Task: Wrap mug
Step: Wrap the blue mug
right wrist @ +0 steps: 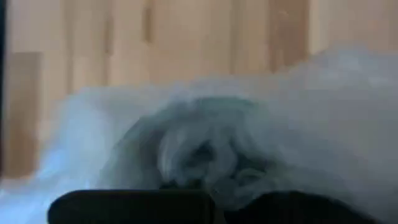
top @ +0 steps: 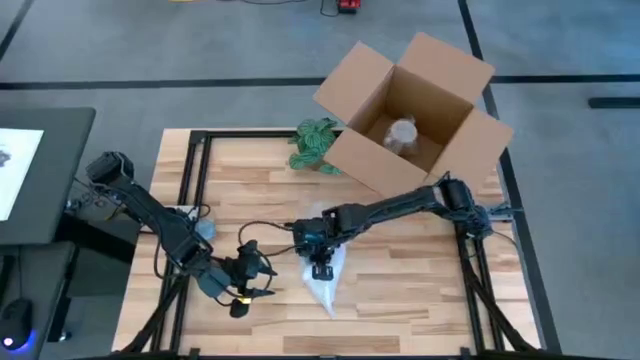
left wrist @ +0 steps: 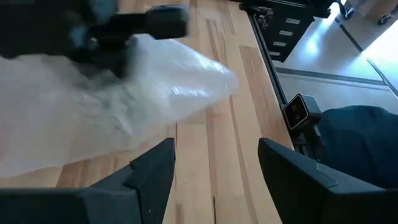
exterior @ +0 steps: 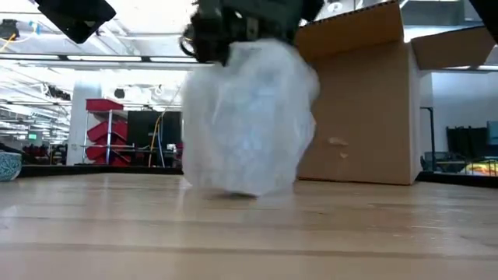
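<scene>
A bundle of white bubble wrap (top: 326, 280) stands at the middle of the table, and its lower end (exterior: 237, 189) is on the wood. My right gripper (top: 320, 262) is shut on the bundle's top. The mug is hidden; in the right wrist view crumpled wrap (right wrist: 205, 149) shows. My left gripper (top: 255, 277) hovers open just left of the bundle, its fingers (left wrist: 152, 171) pointing at the wrap (left wrist: 124, 106) with nothing between them. My right gripper holds the wrap's gathered top (exterior: 233, 48) from above, fingers pointing down. The bundle hangs bulging below them, and its bottom touches the table. The fingers (right wrist: 137, 202) are shut together at the crumpled folds; how many layers they hold cannot be told.
An open cardboard box (top: 410, 115) lies at the far right with a wrapped item (top: 402, 133) inside. A green patterned thing (top: 315, 142) sits beside the box, and a blue patterned piece (top: 205, 230) sits by the left arm. Bare wood lies toward the near edge.
</scene>
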Controlling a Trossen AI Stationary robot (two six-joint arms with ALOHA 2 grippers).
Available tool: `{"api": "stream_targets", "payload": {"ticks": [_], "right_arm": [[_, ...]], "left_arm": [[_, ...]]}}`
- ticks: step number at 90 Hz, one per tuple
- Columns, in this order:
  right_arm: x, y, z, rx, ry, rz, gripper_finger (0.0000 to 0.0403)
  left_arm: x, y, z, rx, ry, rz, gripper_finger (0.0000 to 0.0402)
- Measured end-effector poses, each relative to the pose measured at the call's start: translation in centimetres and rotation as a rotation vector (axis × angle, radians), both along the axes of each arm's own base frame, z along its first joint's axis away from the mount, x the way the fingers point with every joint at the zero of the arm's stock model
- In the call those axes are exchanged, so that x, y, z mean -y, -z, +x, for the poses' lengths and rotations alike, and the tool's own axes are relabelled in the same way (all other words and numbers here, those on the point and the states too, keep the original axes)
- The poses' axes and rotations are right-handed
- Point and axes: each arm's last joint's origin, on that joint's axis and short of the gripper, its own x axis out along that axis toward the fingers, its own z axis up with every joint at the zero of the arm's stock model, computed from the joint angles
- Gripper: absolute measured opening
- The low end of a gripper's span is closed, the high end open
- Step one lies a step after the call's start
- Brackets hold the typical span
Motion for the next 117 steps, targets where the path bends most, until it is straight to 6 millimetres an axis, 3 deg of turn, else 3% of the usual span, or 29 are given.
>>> {"api": "stream_targets", "payload": {"ticks": [20,31,53,72,82,99,117], "right_arm": [[-0.5,-0.2,0.2,0.019,-0.004,-0.004,0.0000],[-1.6,-2.3,0.7,0.050,-0.049,-0.013,0.0000],[-3.9,-8.5,0.5,0.091,-0.142,-0.030,0.0000],[-5.4,-10.9,0.9,0.228,-0.067,-0.159,0.0000],[-5.2,-10.0,1.1,0.207,0.007,-0.182,0.0000],[-3.7,-5.7,1.2,0.071,0.101,-0.198,0.0000],[-3.7,-1.5,1.4,0.032,0.102,-0.118,0.0000]], "left_arm": [[0.0,0.0,0.0,0.001,0.001,0.002,0.0212],[0.0,0.0,0.0,0.001,0.000,0.001,0.0212],[0.0,0.0,0.0,0.002,0.000,0.000,0.0212],[0.0,0.0,0.0,0.002,0.000,0.002,0.0212],[0.0,0.0,0.0,0.001,0.001,0.003,0.0212],[0.0,0.0,0.0,0.001,0.000,0.002,0.0212],[-0.1,0.0,0.0,0.000,-0.001,0.002,0.0212]]}}
